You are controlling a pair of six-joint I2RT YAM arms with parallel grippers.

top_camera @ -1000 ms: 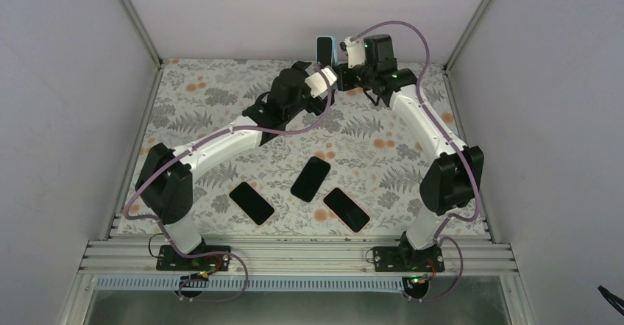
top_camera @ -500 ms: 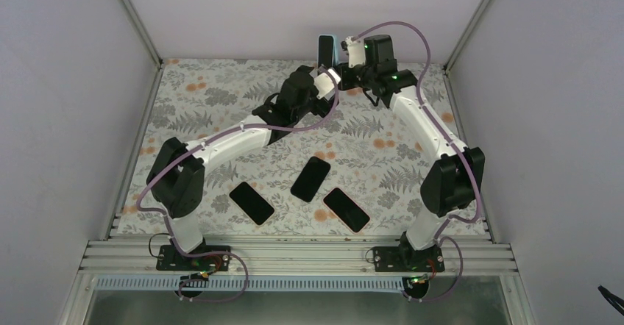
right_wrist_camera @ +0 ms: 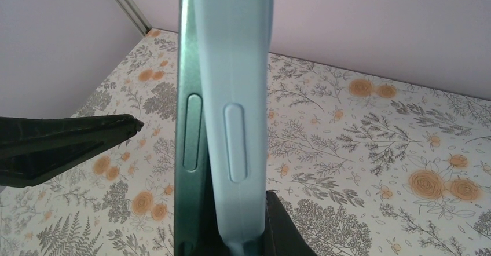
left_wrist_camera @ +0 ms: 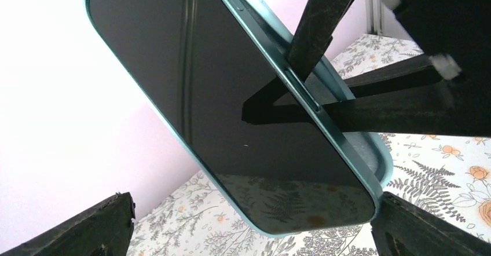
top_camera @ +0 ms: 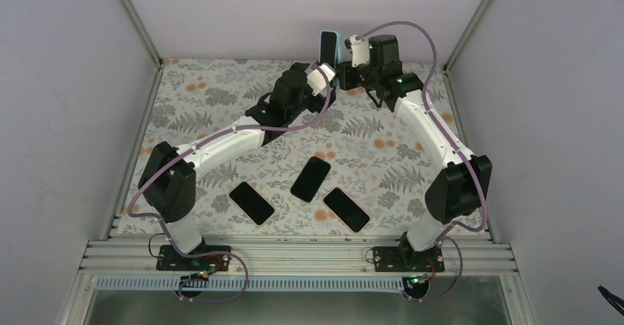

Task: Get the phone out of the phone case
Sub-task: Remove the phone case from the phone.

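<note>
The right gripper (top_camera: 337, 69) was closed on the phone (left_wrist_camera: 220, 111) and held it upright in the air, at the far end of the table (top_camera: 206, 97), close to the back wall. The phone was partly out of its pale blue case (right_wrist_camera: 234, 65). From the right wrist view, the greenish edge of the phone stood just beside the side wall of the case, each with its long button. The edge had come out of the case there.

The left gripper (left_wrist_camera: 253, 209) was wide open and held nothing. Its two fingers (left_wrist_camera: 87, 227) stood on either side of the lower end of the phone, apart from it. The dark screen faced the left wrist camera, and the phone leaned across that view.

Three other dark phones lay flat on the near part of the table, close together: one (top_camera: 251, 202) to the left, one (top_camera: 310, 179) in the middle and one (top_camera: 346, 209) to the right.
</note>
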